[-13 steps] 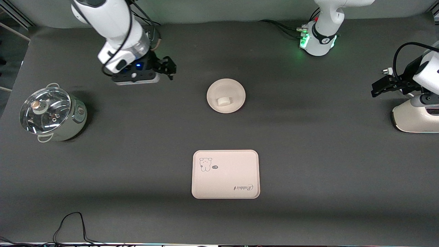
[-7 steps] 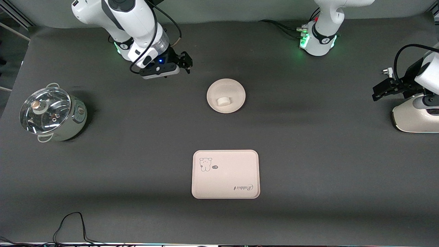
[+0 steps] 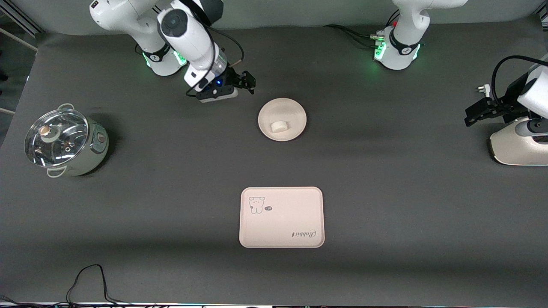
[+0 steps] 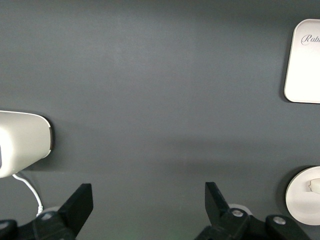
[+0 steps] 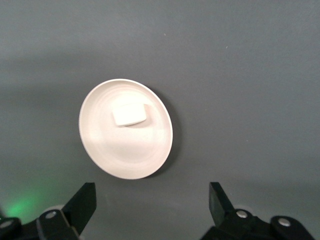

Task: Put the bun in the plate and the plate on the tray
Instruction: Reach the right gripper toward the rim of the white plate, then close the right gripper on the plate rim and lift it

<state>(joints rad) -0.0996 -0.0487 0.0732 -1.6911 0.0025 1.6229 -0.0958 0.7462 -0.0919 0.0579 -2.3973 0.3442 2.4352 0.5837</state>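
A: Where is the bun (image 3: 280, 126) sitting?

B: It is lying in the plate (image 3: 295, 111), a small white stub on a round cream dish. The tray (image 3: 282, 222) is lying at the plate's six o'clock, nearer the front camera.

A: And the claws?

B: The right gripper (image 3: 247, 81) is hanging wide open at the plate's ten o'clock. The left gripper (image 3: 475, 112) is waiting wide open over the table's left-arm end.

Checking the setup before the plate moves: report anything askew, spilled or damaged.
Nothing stands out. The bun lies in the plate, the tray sits flat and unloaded nearer the front camera, and the lidded pot is upright.
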